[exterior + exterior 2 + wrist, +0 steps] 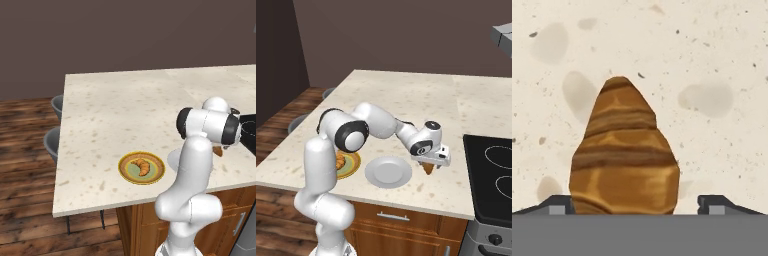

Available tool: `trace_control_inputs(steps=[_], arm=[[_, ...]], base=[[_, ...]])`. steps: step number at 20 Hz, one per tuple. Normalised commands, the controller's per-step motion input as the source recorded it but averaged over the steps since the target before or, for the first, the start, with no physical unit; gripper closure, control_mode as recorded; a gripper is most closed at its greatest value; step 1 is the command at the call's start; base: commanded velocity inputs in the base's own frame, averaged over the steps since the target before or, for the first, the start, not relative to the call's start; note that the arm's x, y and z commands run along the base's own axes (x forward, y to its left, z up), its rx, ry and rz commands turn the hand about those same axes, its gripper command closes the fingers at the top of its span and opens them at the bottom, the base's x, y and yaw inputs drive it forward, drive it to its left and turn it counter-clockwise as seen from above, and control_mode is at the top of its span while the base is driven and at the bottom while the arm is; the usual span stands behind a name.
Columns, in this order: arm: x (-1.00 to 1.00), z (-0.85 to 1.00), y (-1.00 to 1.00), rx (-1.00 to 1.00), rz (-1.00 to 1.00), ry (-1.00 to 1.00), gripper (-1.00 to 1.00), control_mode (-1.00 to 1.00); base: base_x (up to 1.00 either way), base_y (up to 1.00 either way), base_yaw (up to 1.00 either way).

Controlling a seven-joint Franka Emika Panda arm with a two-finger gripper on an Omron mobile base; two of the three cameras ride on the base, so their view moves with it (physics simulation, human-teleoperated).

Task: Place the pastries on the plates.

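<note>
A golden-brown pastry [623,155] lies on the speckled counter, and my gripper [637,205] hangs low over it with one dark fingertip [559,204] on each side. The jaws are open; a small gap shows beside the right one. From the right base view the gripper [428,161] hovers right over this pastry [429,169], just right of the plain pale grey plate [388,171]. That plate [174,159] is bare and partly behind my arm in the left base view. A second pastry [142,167] rests on the yellow-rimmed, green-centred plate [127,161], further left near the counter's front edge.
A black stovetop [491,175] adjoins the counter on the right, close to the gripper. Two grey stools [52,142] stand off the counter's left side over the wood floor. The counter's front edge [100,204] runs just below both plates.
</note>
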Motion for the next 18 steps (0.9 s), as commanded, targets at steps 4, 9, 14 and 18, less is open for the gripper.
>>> trace_control_inputs(steps=[4, 9, 14, 18], arm=[[0.0, 0.0, 0.09, 0.0, 0.0, 0.0, 1.0, -1.0], [0.0, 0.18, 0.06, -0.01, 0.0, 0.0, 1.0, -1.0], [-0.26, 0.65, 0.3, -0.05, 0.0, 0.0, 1.0, -1.0], [-0.62, 0.58, 0.88, -0.14, 0.0, 0.03, 1.0, -1.0]], base=[[0.0, 0.0, 0.0], [0.0, 0.0, 0.0], [0.0, 0.0, 0.0], [0.0, 0.0, 0.0]])
